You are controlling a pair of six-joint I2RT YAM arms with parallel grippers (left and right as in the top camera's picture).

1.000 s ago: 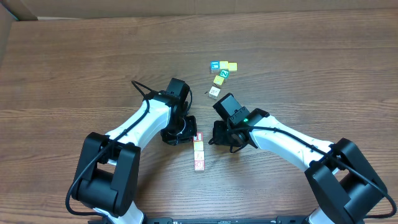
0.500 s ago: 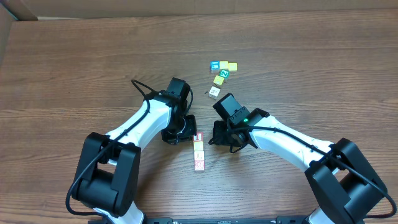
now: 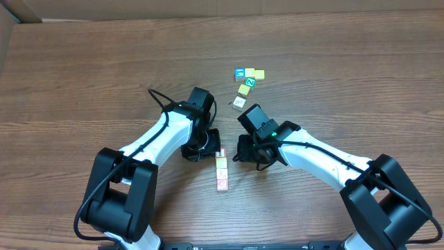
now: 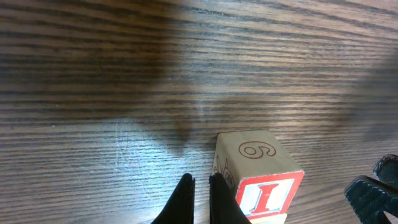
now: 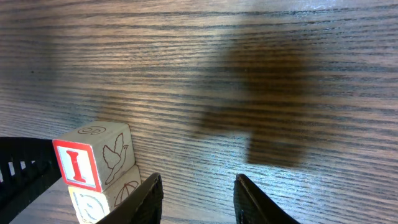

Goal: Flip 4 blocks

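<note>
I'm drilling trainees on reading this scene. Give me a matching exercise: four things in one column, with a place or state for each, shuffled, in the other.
1. left gripper
2. right gripper
3. red I block
4. blue-printed cube

A. open, nothing between its fingers
B. well away from both grippers
C. shut, holding nothing
D. between the two grippers

Pairs: 1-C, 2-A, 3-D, 4-B

White left arm point(image 3: 156, 135) and white right arm point(image 3: 319, 160), black at the joints. Thin black cable point(image 3: 158, 97) on the left. Tiny green light point(image 3: 275, 135) on the right. Black fingers point(image 4: 181, 202).
</note>
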